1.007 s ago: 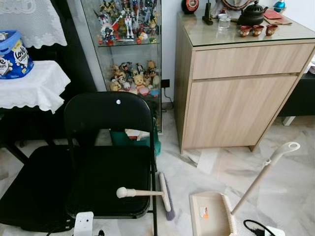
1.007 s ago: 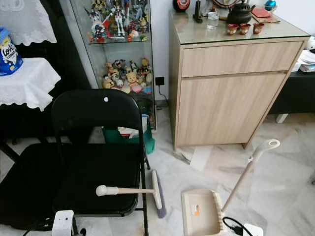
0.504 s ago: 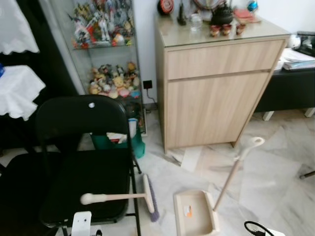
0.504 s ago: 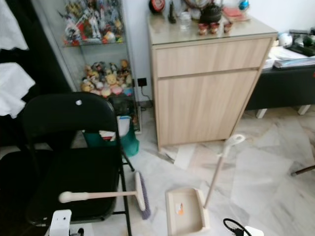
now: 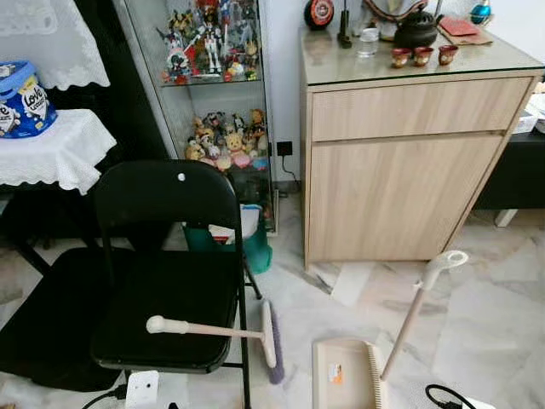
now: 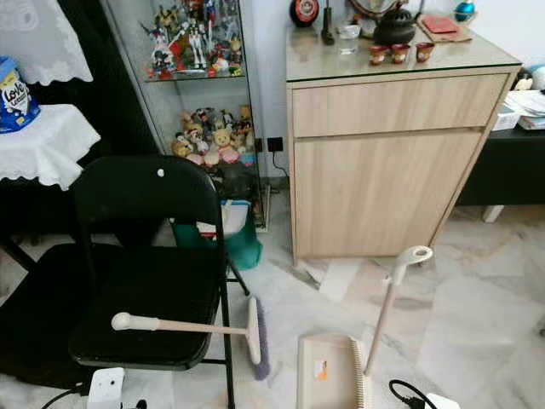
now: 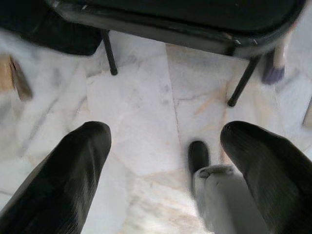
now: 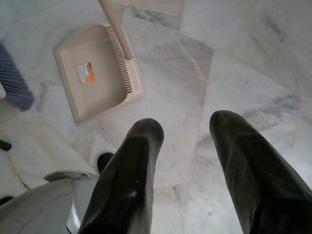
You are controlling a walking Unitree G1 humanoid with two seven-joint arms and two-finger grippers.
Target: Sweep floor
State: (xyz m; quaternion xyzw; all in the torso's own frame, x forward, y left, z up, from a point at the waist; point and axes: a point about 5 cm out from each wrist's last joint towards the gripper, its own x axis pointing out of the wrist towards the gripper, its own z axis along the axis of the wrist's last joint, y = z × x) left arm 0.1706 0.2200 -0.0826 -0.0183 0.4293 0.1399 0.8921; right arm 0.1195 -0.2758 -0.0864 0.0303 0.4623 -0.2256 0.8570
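The broom (image 5: 223, 331) lies with its handle across the seat of the black chair (image 5: 166, 281) and its bristle head on the marble floor (image 5: 477, 290). Just beside it stands the dustpan (image 5: 345, 375), handle tilted up. The left gripper (image 7: 161, 161) and right gripper (image 8: 183, 156) hang over the floor, fingers apart, holding nothing.

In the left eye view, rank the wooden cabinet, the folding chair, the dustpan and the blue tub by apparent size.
1. wooden cabinet
2. folding chair, close behind; nearer the camera, so unsure
3. dustpan, partly cut off
4. blue tub
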